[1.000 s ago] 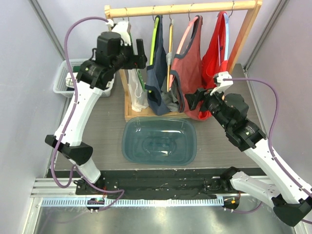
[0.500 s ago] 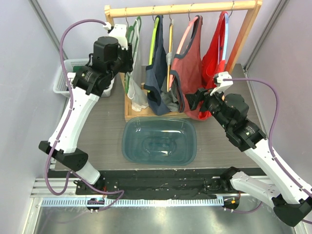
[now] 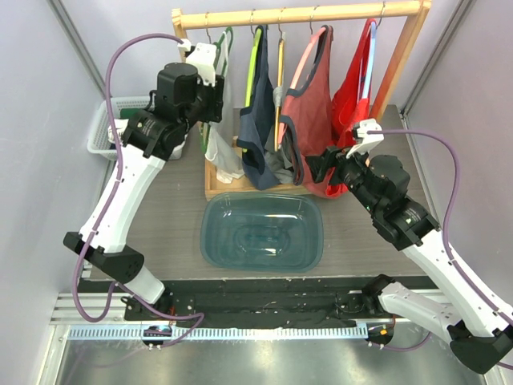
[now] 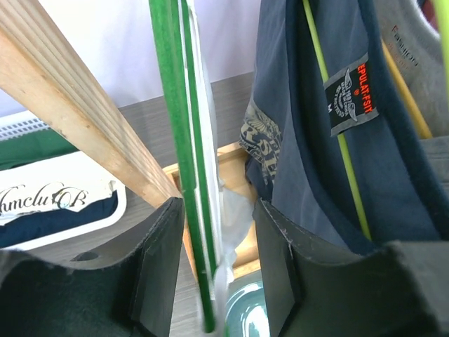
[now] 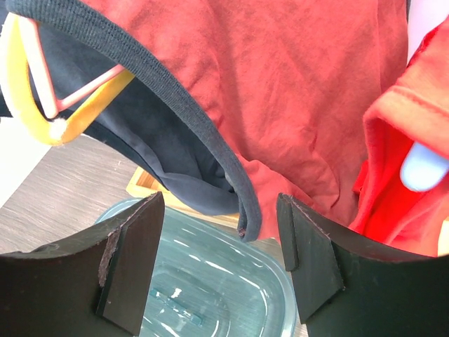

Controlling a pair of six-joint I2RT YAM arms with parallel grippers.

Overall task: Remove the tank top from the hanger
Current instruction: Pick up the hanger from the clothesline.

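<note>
A white tank top (image 3: 221, 156) hangs on a green hanger (image 3: 222, 44) at the left end of the wooden rail (image 3: 296, 14). My left gripper (image 3: 212, 100) is up against it. In the left wrist view the green hanger (image 4: 175, 140) and white cloth (image 4: 235, 217) pass between the open jaws of the left gripper (image 4: 219, 260), close to the left finger. My right gripper (image 3: 317, 164) is open at the bottom of a coral tank top (image 3: 317, 96). Its dark-trimmed hem (image 5: 249, 210) hangs between the fingers of the right gripper (image 5: 221, 260), untouched.
A navy tank top (image 3: 258, 120) and a bright red one (image 3: 353, 88) hang on the same rail. A teal basin (image 3: 262, 233) sits in front of the rack's wooden base (image 3: 212, 188). A white basket (image 3: 103, 128) stands at the left, and grey walls close in on both sides.
My left gripper has shifted slightly to the left at the white tank top, and its jaws have narrowed round the green hanger. The right gripper has barely moved.
</note>
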